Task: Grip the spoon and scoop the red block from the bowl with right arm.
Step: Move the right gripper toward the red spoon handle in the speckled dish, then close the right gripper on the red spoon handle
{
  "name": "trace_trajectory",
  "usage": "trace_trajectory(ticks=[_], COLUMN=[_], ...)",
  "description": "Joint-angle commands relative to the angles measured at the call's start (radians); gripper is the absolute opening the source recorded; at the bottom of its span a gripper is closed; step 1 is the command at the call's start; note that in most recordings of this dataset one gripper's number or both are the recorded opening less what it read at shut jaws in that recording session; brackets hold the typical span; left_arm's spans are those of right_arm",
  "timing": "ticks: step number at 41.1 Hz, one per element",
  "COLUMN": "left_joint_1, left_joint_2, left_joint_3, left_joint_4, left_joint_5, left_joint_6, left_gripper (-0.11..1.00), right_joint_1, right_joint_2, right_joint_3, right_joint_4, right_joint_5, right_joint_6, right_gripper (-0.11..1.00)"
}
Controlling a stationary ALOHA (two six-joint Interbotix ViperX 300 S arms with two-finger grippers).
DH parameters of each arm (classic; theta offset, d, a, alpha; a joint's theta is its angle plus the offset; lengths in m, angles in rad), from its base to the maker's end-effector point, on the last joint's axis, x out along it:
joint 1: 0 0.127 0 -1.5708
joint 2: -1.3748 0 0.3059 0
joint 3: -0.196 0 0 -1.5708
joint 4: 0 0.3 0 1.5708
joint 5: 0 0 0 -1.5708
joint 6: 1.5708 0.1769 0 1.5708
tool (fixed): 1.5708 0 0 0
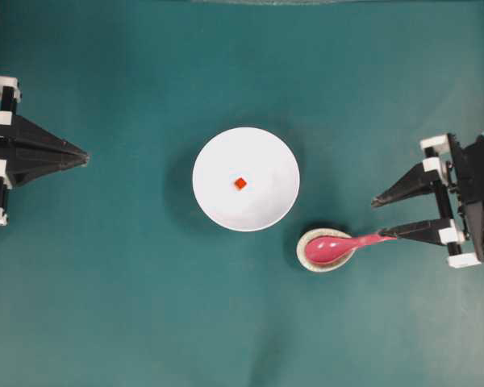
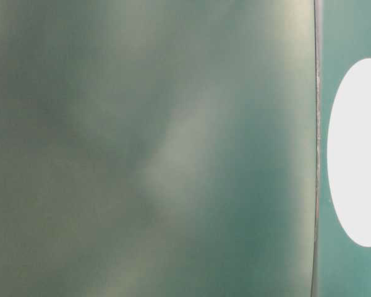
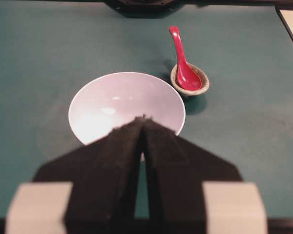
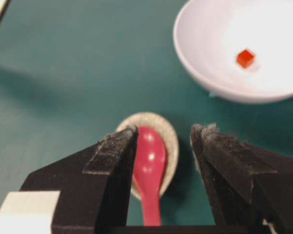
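Overhead exterior view: a large round plain white shallow bowl [image 1: 246,179] sits near the middle of the teal-green surface [image 1: 129,306], with a tiny red-orange cube [image 1: 240,183] lying inside it, close to its centre. Just beside the bowl, toward the lower right, a small speckled cream dish [image 1: 304,245] cradles the oval scoop of a glossy pink-magenta soup spoon [image 1: 339,246]; the handle points right, toward the right claw [image 1: 385,218]. That claw (two pointed black fingers) is spread wide, and the lower fingertip lies at the handle's end; contact cannot be judged. Right wrist view: the spoon [image 4: 149,173] runs between the parted fingers, nearer the left one, nothing pinched. At the left edge, the left claw [image 1: 84,156] is pressed together, well apart from the bowl. Left wrist view: its fingers [image 3: 115,161] meet at the tips, holding nothing. Table-level view: mostly blur; a white oval at right.
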Motion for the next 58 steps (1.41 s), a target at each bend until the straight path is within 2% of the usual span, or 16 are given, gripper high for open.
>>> trace_trajectory(ticks=[1, 9, 18, 58], left_joint_1=[-0.002, -0.002, -0.003, -0.002], left_joint_2=[0.008, 0.008, 0.008, 0.009], left_joint_3=[-0.026, -0.028, -0.028, -0.028], left_joint_4=[0.002, 0.002, 0.002, 0.000], left_joint_5=[-0.003, -0.003, -0.003, 0.015], left_joint_6=[-0.002, -0.002, -0.002, -0.002], left_gripper=[0.00, 0.00, 0.00, 0.00], right_joint_1=[0.012, 0.034, 0.037, 0.087], right_joint_2=[0.031, 0.112, 0.190, 0.471], right_joint_3=[0.006, 0.069, 0.130, 0.156], right_joint_4=[0.005, 0.029, 0.032, 0.029], right_joint_5=[-0.054, -0.209, -0.348, -0.555], right_joint_6=[0.002, 0.002, 0.002, 0.025], right_gripper=[0.54, 0.54, 0.54, 0.54])
